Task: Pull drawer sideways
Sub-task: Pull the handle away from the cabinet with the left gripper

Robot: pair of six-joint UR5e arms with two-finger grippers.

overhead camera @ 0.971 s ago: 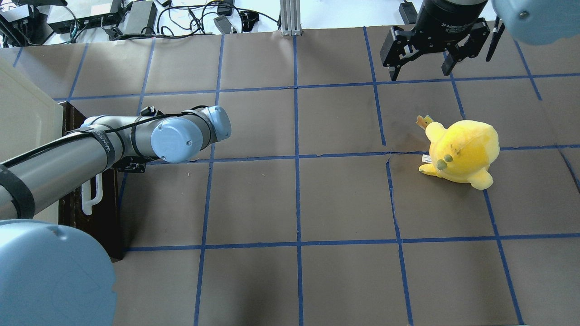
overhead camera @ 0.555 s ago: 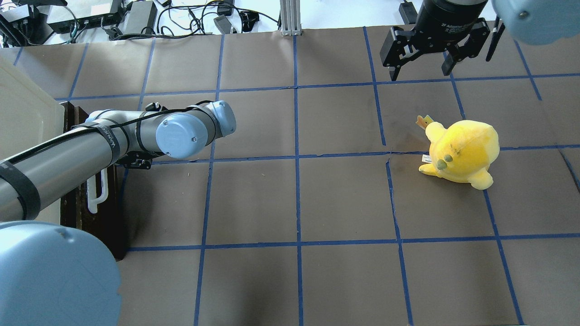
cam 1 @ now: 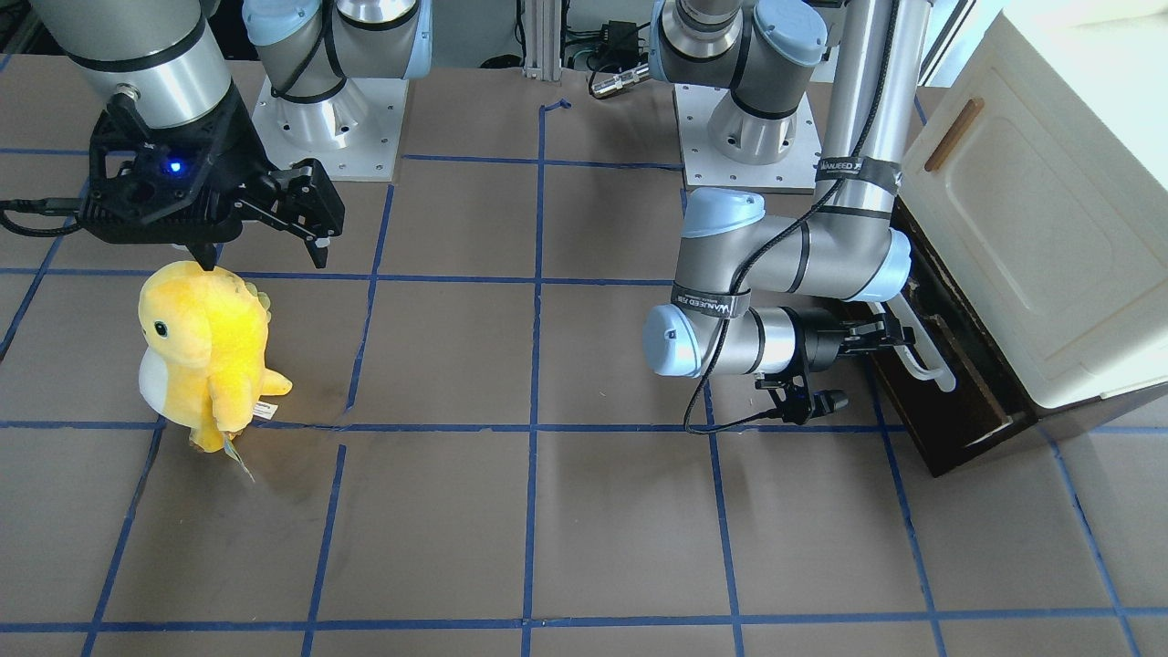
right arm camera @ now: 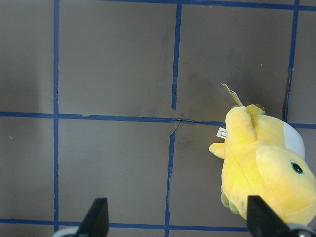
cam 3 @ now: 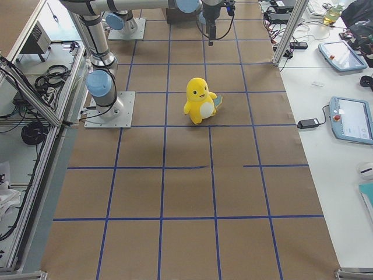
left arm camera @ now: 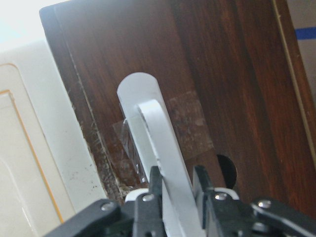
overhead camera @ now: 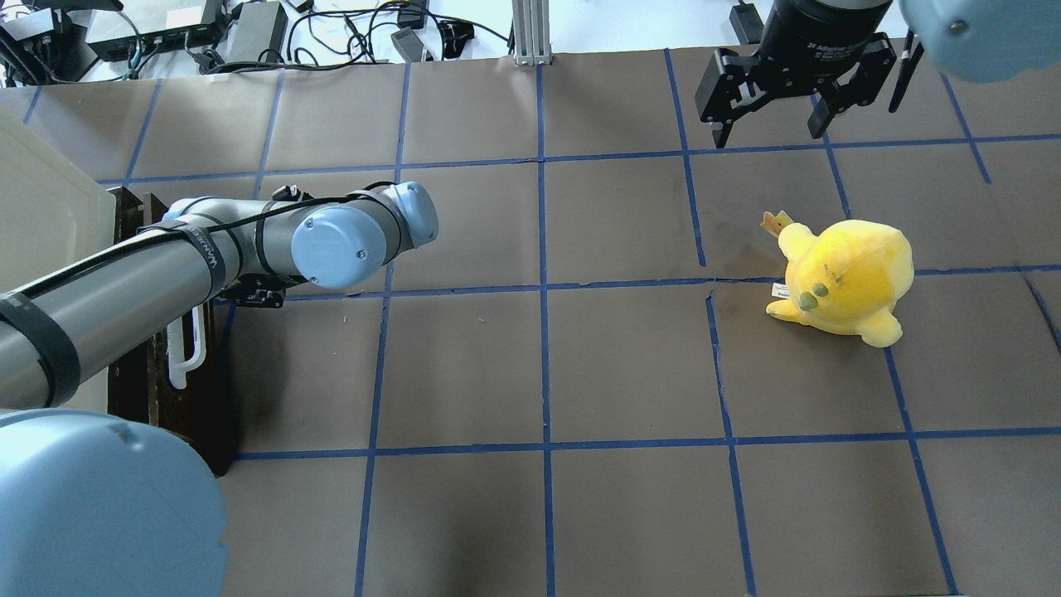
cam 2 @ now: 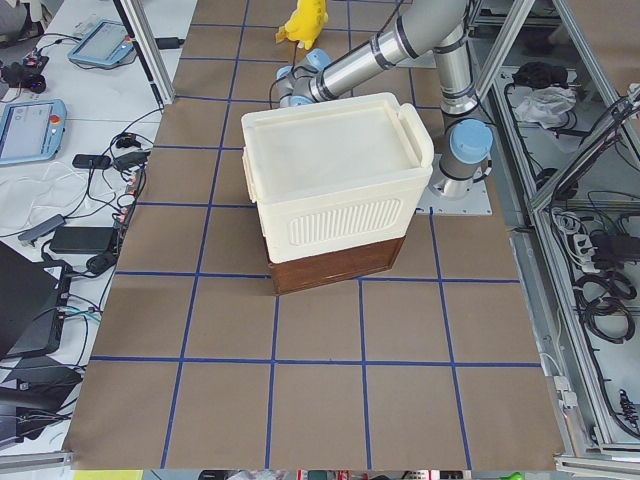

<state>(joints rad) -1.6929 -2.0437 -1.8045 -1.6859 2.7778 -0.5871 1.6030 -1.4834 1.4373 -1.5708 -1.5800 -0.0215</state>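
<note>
On the far left of the brown paper worktop (overhead camera: 539,356) with blue tape lines sits a big cream box-shaped cabinet (overhead camera: 50,224). Right under it is the dark brown wooden drawer (overhead camera: 199,423), and its chipped front seems to poke out a little toward the middle. The left claw (left arm camera: 177,182) is squeezed tight on the long white bar handle (overhead camera: 186,348), with one black finger on each side. I think it holds on this way so it can drag the drawer out sideways. The handle looks smooth and round, so it might slip. The wood looks rough and scratched, with a patch of clear tape. Far to the right stands a soft, fuzzy yellow plush toy (overhead camera: 845,278), well out of the way. Near it the right claw (overhead camera: 768,116) hangs spread wide, holding nothing, likely just waiting.
</note>
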